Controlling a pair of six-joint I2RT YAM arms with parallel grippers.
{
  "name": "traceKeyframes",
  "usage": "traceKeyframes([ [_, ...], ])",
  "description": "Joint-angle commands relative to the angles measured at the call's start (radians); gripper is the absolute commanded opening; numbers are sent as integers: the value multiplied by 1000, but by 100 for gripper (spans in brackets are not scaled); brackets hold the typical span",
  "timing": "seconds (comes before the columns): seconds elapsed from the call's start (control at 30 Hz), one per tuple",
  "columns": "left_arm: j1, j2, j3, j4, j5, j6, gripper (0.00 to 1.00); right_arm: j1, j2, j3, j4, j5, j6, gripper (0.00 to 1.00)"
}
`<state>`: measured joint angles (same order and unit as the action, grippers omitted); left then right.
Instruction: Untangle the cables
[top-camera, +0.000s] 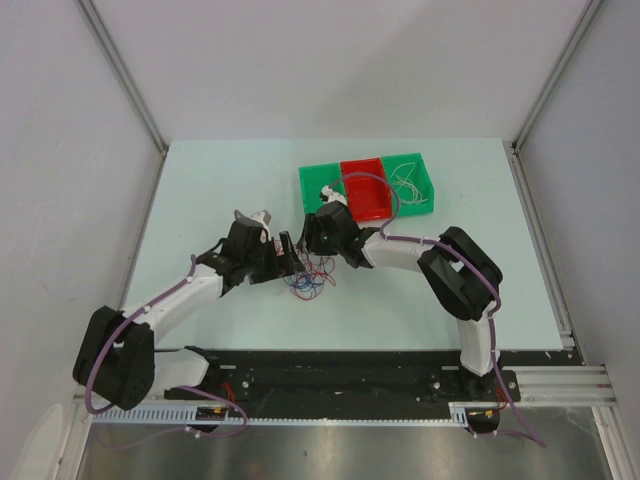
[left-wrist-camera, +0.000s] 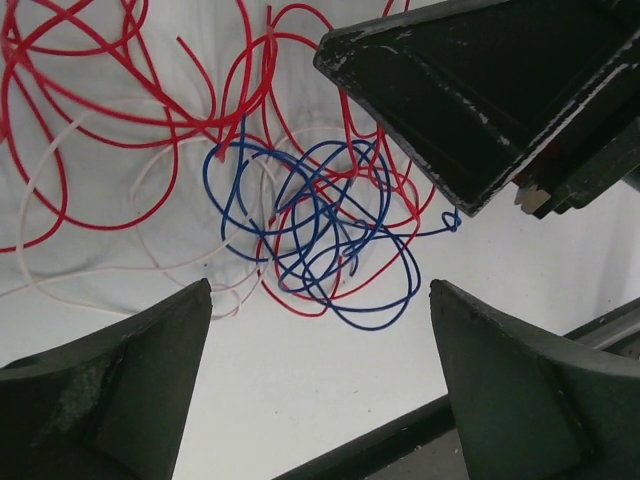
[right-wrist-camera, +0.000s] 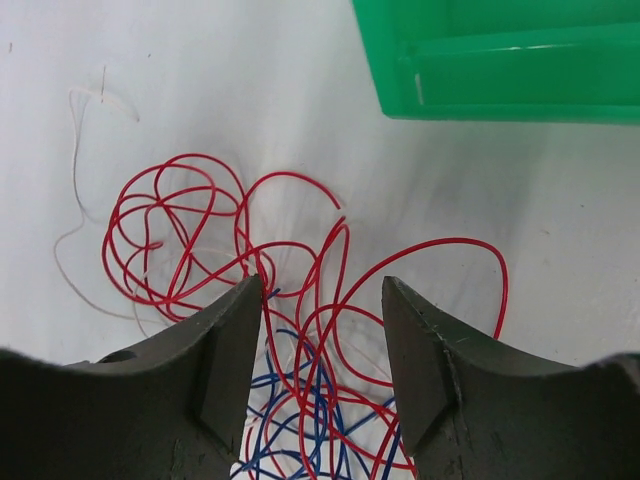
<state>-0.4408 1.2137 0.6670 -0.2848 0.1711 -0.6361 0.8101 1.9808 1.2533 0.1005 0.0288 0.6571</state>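
Note:
The cables lie in one tangle (top-camera: 308, 280) on the white table between both arms: red loops (left-wrist-camera: 120, 110), a blue coil (left-wrist-camera: 330, 240) and thin whitish strands (left-wrist-camera: 90, 240). My left gripper (left-wrist-camera: 320, 300) is open and empty, its jaws wide apart just short of the blue coil. My right gripper (right-wrist-camera: 322, 290) is open and hovers over the tangle, with red loops (right-wrist-camera: 190, 230) and blue wire (right-wrist-camera: 300, 420) between and below its jaws. One right finger (left-wrist-camera: 470, 90) shows dark in the left wrist view, above the tangle.
A green bin (top-camera: 368, 187) with a red middle compartment (top-camera: 365, 188) stands behind the tangle; its right compartment holds whitish wires (top-camera: 407, 178). Its green wall (right-wrist-camera: 500, 60) is close ahead of my right gripper. The table's dark front edge (left-wrist-camera: 400, 440) is near my left gripper.

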Motion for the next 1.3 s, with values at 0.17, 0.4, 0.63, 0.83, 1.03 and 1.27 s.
traceKeyframes([
  [0.17,-13,158,112,56,-5,15,78,3,30,38,16,97,134,53],
  [0.4,-19,219,137,58,-39,18,68,1,16,38,22,109,150,52],
  [0.63,-21,274,164,58,-130,53,29,-3,12,37,10,126,160,50],
  [0.83,-21,236,141,58,-145,52,0,-17,1,37,-2,146,156,45],
  [1.03,-22,173,105,58,-154,46,0,-28,33,37,10,134,170,40],
  [1.27,-22,172,91,59,-136,29,0,-37,39,38,27,129,170,40],
])
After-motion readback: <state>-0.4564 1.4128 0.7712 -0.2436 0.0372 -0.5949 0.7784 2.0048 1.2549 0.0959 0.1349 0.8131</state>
